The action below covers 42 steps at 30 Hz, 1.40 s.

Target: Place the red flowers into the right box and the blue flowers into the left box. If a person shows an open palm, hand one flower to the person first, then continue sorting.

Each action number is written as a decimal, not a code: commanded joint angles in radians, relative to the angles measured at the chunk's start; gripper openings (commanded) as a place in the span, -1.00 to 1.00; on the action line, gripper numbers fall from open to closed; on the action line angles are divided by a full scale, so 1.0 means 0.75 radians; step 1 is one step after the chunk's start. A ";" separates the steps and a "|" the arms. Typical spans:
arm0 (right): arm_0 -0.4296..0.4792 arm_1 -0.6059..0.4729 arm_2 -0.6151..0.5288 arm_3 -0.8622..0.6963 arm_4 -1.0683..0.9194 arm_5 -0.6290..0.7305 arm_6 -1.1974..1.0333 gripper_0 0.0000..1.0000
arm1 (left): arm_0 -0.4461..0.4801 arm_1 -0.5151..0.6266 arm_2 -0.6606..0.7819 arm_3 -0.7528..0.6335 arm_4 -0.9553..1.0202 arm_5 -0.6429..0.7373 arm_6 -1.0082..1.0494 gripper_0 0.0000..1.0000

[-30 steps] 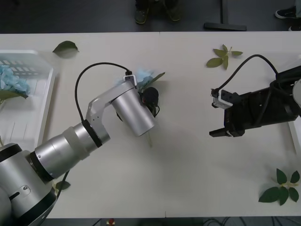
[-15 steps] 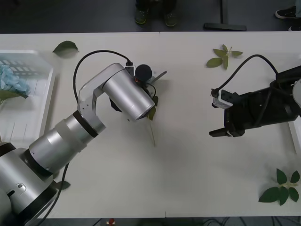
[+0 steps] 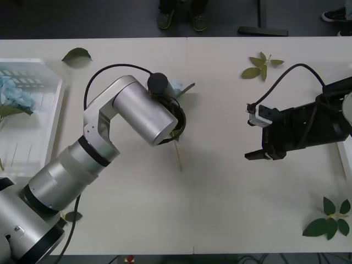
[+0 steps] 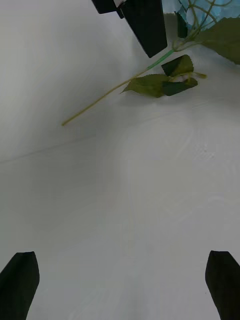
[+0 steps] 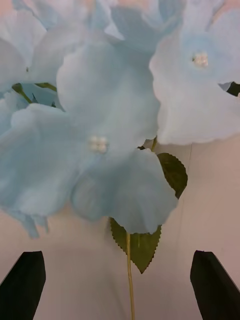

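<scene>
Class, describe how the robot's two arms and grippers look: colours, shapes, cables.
The left arm is a silver cylinder with black joint rings and a looping black cable. The right arm is black and boxy, with a black cable. Both grippers have black fingers.

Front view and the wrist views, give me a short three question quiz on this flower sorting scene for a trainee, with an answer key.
1. True or false: the left box already holds a blue flower.
2. Which gripper hangs over the blue flower on the table? A. left gripper B. right gripper
3. Fill in: the left gripper's fingers stand ___ with the stem between them.

Key: 1 true; 2 A; 3 open.
</scene>
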 commanded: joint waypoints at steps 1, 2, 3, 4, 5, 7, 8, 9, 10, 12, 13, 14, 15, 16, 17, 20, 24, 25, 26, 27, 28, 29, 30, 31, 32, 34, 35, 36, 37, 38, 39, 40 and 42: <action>-0.014 -0.007 -0.006 -0.036 0.004 -0.005 0.013 0.94 | 0.002 -0.046 -0.012 0.012 -0.047 -0.057 -0.014 0.68; -0.014 -0.007 -0.006 -0.036 0.004 -0.005 0.013 0.93 | 0.004 -0.052 -0.014 0.033 -0.068 -0.083 -0.014 0.67; -0.014 -0.007 -0.006 -0.036 0.004 -0.005 0.013 0.94 | 0.004 -0.065 -0.012 0.061 -0.086 -0.108 -0.012 0.67; -0.014 -0.007 -0.006 -0.036 0.004 -0.005 0.013 0.94 | 0.004 -0.067 -0.012 0.076 -0.094 -0.120 -0.014 0.67; -0.014 -0.007 -0.006 -0.036 0.004 -0.005 0.013 0.93 | 0.004 -0.077 -0.014 0.104 -0.113 -0.149 -0.012 0.67; -0.014 -0.007 -0.006 -0.036 0.004 -0.005 0.013 0.94 | 0.002 -0.091 -0.014 0.143 -0.127 -0.185 -0.010 0.67; -0.014 -0.007 -0.006 -0.036 0.004 -0.005 0.013 0.94 | 0.000 -0.099 -0.014 0.164 -0.139 -0.200 -0.010 0.67; -0.014 -0.007 -0.006 -0.036 0.004 -0.005 0.013 0.93 | -0.002 -0.105 -0.014 0.174 -0.150 -0.202 -0.008 0.68; -0.014 -0.007 -0.006 -0.036 0.004 -0.005 0.013 0.93 | -0.004 -0.112 -0.014 0.182 -0.156 -0.202 -0.006 0.68; -0.014 -0.007 -0.006 -0.036 0.004 -0.005 0.013 0.94 | -0.004 -0.122 -0.014 0.194 -0.172 -0.200 -0.002 0.67; -0.014 -0.007 -0.006 -0.036 0.004 -0.005 0.013 0.94 | -0.004 -0.124 -0.014 0.198 -0.176 -0.200 0.002 0.68; -0.014 -0.007 -0.006 -0.036 0.004 -0.005 0.013 0.93 | -0.006 -0.130 -0.016 0.215 -0.178 -0.200 0.008 0.68; -0.014 -0.007 -0.006 -0.036 0.004 -0.005 0.013 0.94 | -0.008 -0.138 -0.018 0.227 -0.189 -0.200 0.008 0.68; -0.014 -0.007 -0.006 -0.036 0.004 -0.005 0.013 0.93 | -0.006 -0.146 -0.018 0.237 -0.207 -0.202 0.010 0.69; -0.014 -0.007 -0.006 -0.036 0.004 -0.005 0.013 0.94 | -0.006 -0.155 -0.018 0.245 -0.221 -0.202 0.010 0.68; -0.014 -0.007 -0.006 -0.036 0.004 -0.005 0.013 0.93 | -0.006 -0.167 -0.018 0.274 -0.240 -0.202 0.012 0.68; -0.014 -0.007 -0.006 -0.036 0.004 -0.005 0.013 0.94 | -0.006 -0.179 -0.020 0.309 -0.248 -0.202 0.012 0.69; -0.014 -0.007 -0.006 -0.036 0.004 -0.005 0.013 0.94 | -0.008 -0.183 -0.020 0.317 -0.256 -0.204 0.012 0.68; -0.014 -0.007 -0.006 -0.036 0.004 -0.005 0.013 0.94 | -0.006 -0.189 -0.020 0.323 -0.262 -0.202 0.012 0.69; -0.014 -0.007 -0.006 -0.036 0.004 -0.005 0.013 0.94 | -0.006 -0.191 -0.020 0.329 -0.266 -0.202 0.012 0.69; -0.014 -0.007 -0.006 -0.036 0.004 -0.005 0.013 0.94 | -0.008 -0.193 -0.018 0.339 -0.274 -0.202 0.012 0.68; -0.014 -0.007 -0.006 -0.036 0.004 -0.005 0.013 0.94 | -0.008 -0.197 -0.020 0.350 -0.279 -0.202 0.012 0.68; -0.014 -0.007 -0.006 -0.036 0.004 -0.005 0.013 0.94 | -0.006 -0.202 -0.020 0.356 -0.281 -0.202 0.014 0.69; -0.014 -0.007 -0.006 -0.036 0.004 -0.005 0.013 0.94 | -0.008 -0.208 -0.020 0.366 -0.287 -0.202 0.012 0.68; -0.014 -0.007 -0.006 -0.036 0.004 -0.005 0.013 0.93 | -0.008 -0.210 -0.020 0.370 -0.291 -0.202 0.014 0.69; -0.014 -0.007 -0.006 -0.036 0.004 -0.005 0.013 0.94 | -0.008 -0.214 -0.020 0.370 -0.295 -0.194 0.010 0.68; -0.014 -0.007 -0.006 -0.036 0.004 -0.005 0.013 0.94 | -0.008 -0.216 -0.020 0.370 -0.293 -0.185 0.012 0.68; -0.014 -0.007 -0.006 -0.036 0.004 -0.005 0.013 0.94 | -0.006 -0.216 -0.020 0.370 -0.295 -0.183 0.008 0.64; -0.014 -0.007 -0.006 -0.036 0.004 -0.005 0.013 0.94 | -0.008 -0.216 -0.020 0.370 -0.301 -0.181 0.002 0.52; -0.014 -0.007 -0.006 -0.036 0.004 -0.005 0.013 0.94 | -0.006 -0.218 -0.020 0.372 -0.305 -0.181 -0.004 0.31; -0.014 -0.007 -0.006 -0.036 0.004 -0.005 0.013 0.94 | -0.006 -0.216 -0.020 0.370 -0.307 -0.183 -0.012 -0.09; -0.014 -0.007 -0.006 -0.036 0.004 -0.005 0.013 0.94 | -0.006 -0.216 -0.022 0.372 -0.305 -0.181 -0.012 -0.33; -0.014 -0.007 -0.006 -0.036 0.004 -0.005 0.013 0.94 | -0.008 -0.216 -0.022 0.370 -0.307 -0.177 -0.014 -0.74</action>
